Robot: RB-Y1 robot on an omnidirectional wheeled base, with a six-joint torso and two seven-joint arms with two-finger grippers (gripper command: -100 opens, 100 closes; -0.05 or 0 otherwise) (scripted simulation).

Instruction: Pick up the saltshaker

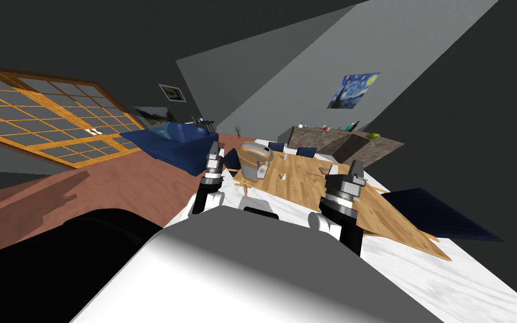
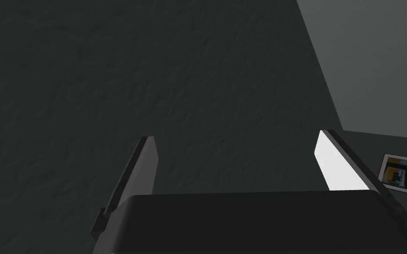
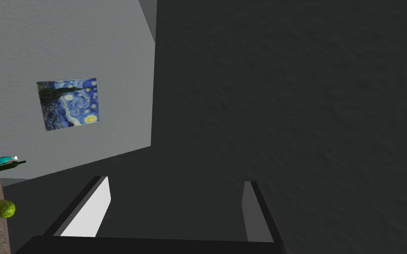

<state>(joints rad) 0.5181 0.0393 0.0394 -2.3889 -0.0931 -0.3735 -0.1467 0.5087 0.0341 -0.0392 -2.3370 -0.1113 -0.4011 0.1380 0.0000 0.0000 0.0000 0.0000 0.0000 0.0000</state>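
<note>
The left jaws and the right jaws each stood apart, held up over the near edge of the wooden bench (image 1: 302, 190). A small white saltshaker (image 1: 282, 177) stood on it, well apart from both.

Two dark-jointed forearms raised side by side and well apart, left gripper (image 1: 213, 149) pointing up and forward, its two light grey fingers (image 2: 147, 163) spread wide, right gripper (image 1: 356, 167) likewise pointing up, its fingers (image 3: 93, 207) parted just as wide
</note>
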